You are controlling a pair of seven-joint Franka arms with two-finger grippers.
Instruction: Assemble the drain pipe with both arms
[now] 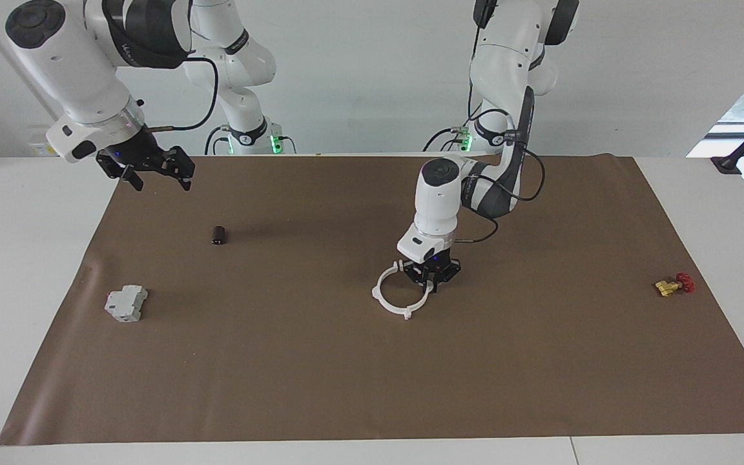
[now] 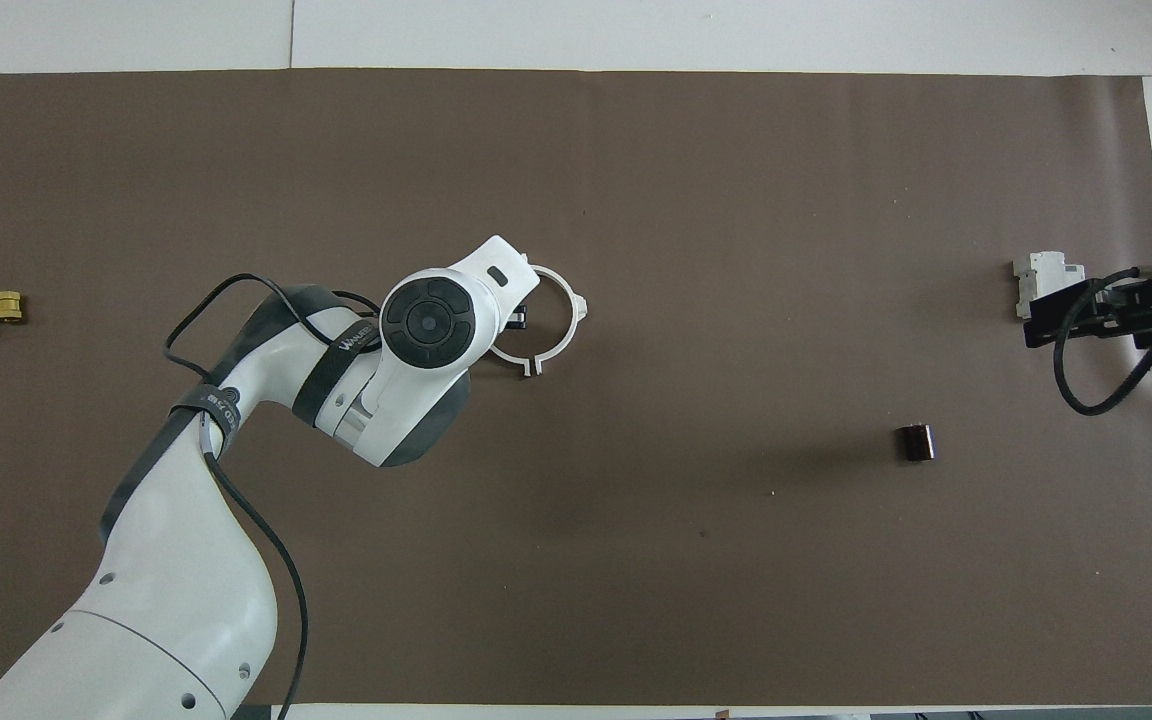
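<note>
Left tool (image 1: 434, 276): low at drain pipe (image 1: 390, 298) rim; grip cannot tell.
Right tool (image 1: 152, 169): raised, open, waiting.
Advice: press halves flush on desk (image 1: 320, 361).

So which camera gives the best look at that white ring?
The facing view: the whole white ring shows on the brown mat, with the left gripper at its edge. In the overhead view the left arm's wrist covers part of the ring.
</note>
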